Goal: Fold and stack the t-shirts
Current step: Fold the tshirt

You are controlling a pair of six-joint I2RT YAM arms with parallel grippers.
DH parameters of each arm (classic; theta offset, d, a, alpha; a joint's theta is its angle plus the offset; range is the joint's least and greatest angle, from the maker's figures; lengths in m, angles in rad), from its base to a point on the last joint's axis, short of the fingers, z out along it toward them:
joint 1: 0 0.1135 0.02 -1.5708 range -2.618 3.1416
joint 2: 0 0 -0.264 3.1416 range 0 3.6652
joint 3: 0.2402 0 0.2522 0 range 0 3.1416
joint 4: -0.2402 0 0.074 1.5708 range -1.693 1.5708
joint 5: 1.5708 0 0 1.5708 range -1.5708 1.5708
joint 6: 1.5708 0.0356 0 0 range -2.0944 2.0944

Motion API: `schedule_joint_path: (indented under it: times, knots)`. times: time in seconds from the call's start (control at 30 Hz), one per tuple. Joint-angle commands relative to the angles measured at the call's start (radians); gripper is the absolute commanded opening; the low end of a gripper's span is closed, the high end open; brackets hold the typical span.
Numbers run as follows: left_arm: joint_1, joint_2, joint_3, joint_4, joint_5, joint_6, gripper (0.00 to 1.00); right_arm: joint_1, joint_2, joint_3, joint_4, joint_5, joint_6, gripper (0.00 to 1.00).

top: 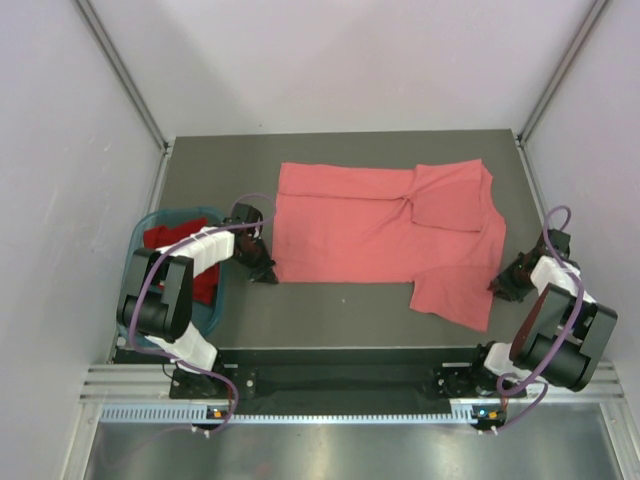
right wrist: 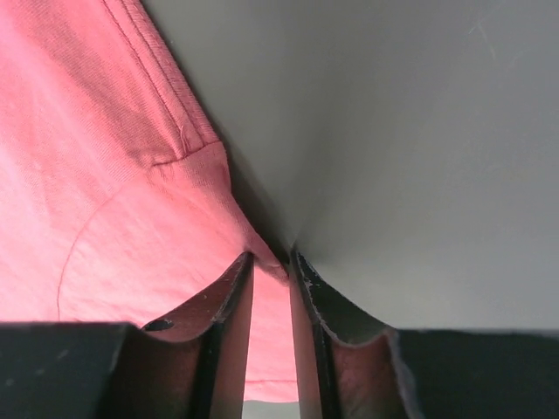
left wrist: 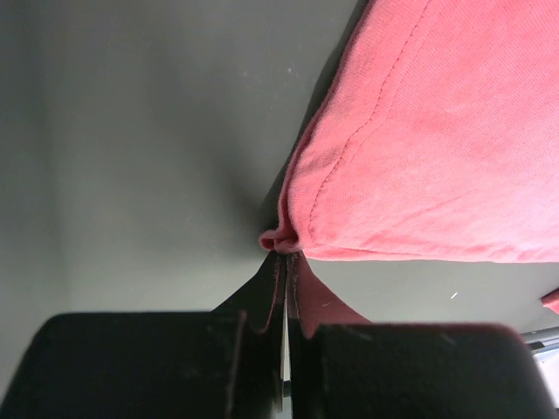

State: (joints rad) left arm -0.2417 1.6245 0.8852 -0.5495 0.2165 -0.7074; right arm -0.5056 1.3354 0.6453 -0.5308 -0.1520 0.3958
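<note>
Top view: pink shirt [top: 370,225] flat on the surface [top: 200,170], between my jaws; first fold starting.
Left wrist: left jaws clamped on its corner.
Right wrist: right jaws narrowly apart, astride the hem; close, then lift both together.

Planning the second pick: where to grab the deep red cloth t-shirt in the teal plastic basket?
Probably pinch the exposed top of the deep red cloth t-shirt, straight down from above: it lies bunched inside the teal plastic basket, whose walls block side approaches.
</note>
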Motion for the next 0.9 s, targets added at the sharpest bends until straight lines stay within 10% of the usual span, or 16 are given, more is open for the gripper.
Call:
schedule_joint_path:
  times: [0.0,0.33,0.87]
  knots:
    - [0.005,-0.005,0.018,0.028,-0.011,0.008,0.0,0.012,-0.016,-0.016,-0.001,0.032,-0.002,0.24]
    - [0.005,-0.014,0.035,0.016,-0.017,0.028,0.0,0.012,-0.053,0.002,-0.06,0.051,0.021,0.0]
    - [0.005,-0.121,0.044,0.0,-0.009,0.037,0.0,0.013,-0.151,0.056,-0.132,-0.023,0.026,0.0]
